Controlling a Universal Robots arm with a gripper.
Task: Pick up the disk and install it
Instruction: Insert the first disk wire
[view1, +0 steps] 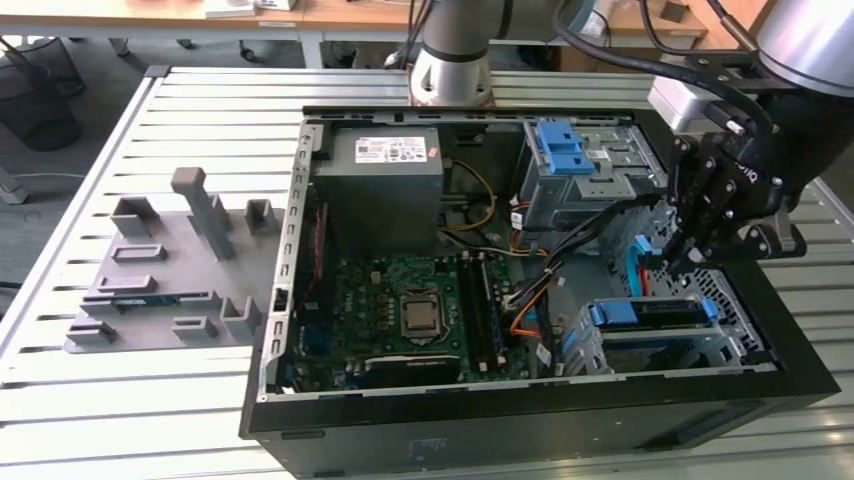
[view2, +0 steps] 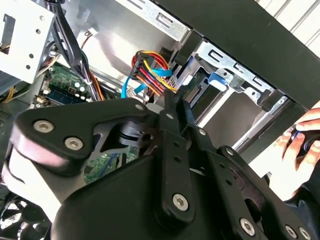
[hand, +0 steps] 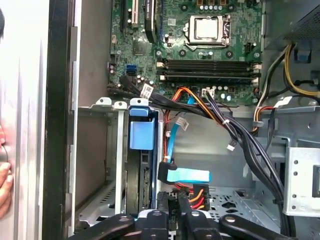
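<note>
Beside the disk (hand: 136, 170) seated upright in its bay, the hand (hand: 174, 202) hovers, fingers slightly open and empty.

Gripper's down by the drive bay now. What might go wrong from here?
1. The orange and blue cables lie right beside the gripper; it may snag or unplug them.
2. The disk sits edge-on in the bay's narrow slot; a skewed push might jam it against the metal cage.
3. A person's hand is close beside the case.

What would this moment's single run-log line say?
gripper at drive cage | disk in cage slot | computer case open
</note>
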